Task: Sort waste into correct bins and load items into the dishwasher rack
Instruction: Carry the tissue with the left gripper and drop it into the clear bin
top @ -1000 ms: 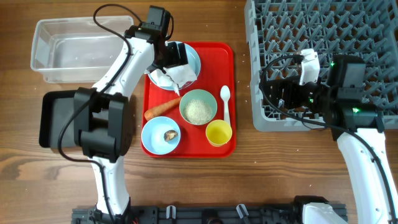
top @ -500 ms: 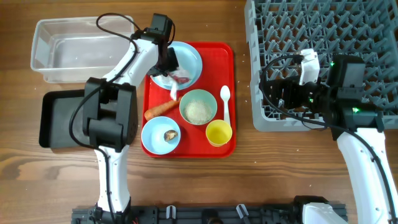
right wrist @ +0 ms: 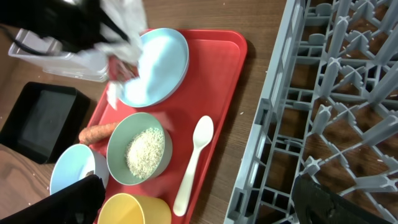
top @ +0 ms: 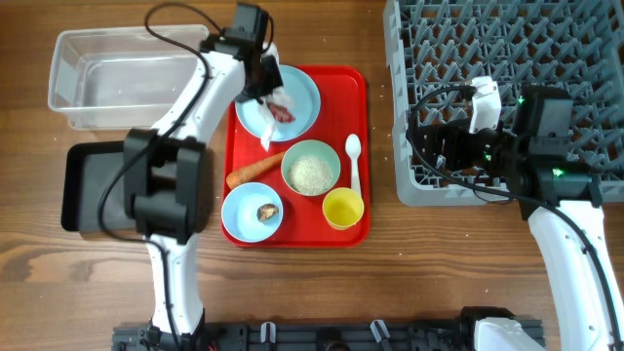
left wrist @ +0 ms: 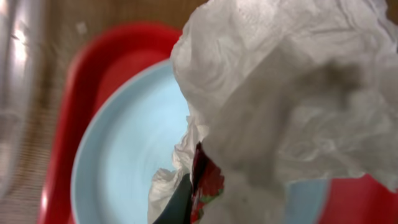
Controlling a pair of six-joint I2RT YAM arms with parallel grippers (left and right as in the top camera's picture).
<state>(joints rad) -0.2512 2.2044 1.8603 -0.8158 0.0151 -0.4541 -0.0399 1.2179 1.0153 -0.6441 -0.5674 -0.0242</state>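
Observation:
My left gripper [top: 267, 86] is shut on the crumpled white napkin [top: 277, 90], which hangs bunched over the light blue plate [top: 302, 102] with a tail [top: 265, 138] trailing down. In the left wrist view the napkin [left wrist: 280, 93] fills the frame above the plate [left wrist: 124, 155]. The red wrapper [left wrist: 208, 180] sits right against one dark finger [left wrist: 177, 208]; whether it is pinched too I cannot tell. My right gripper [right wrist: 199, 190] stands open and empty at the front left edge of the grey rack [top: 507, 88].
The red tray [top: 363, 117] carries the carrot [top: 255, 170], a mint bowl of rice [top: 310, 168], a blue bowl with a brown lump [top: 252, 211], a yellow cup [top: 342, 208] and a white spoon [top: 353, 161]. A clear tub [top: 117, 78] and a black tray [top: 83, 185] lie to the left.
The left jaws closed on the napkin and pulled it up off the plate, baring more of the plate. The right arm has stayed still.

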